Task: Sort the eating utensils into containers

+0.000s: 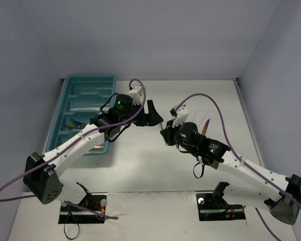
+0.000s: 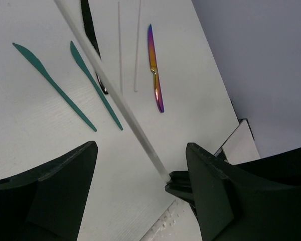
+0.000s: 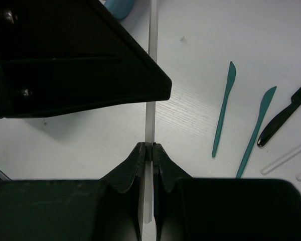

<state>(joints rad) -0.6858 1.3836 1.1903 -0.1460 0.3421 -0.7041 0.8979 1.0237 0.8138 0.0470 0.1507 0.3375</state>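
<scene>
Above mid-bench, our right hand (image 3: 149, 150) is pinching one end of a slim white plastic utensil (image 3: 150, 120), and our left hand (image 2: 141, 148) is spread around its shaft. It looks light, stiff and slick, so we'd grip mid-shaft.

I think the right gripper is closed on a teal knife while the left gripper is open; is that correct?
Not quite. The right gripper is closed on a white utensil, not a teal knife, as the right wrist view shows. The teal knives lie loose on the table. The left gripper is indeed open.
</scene>
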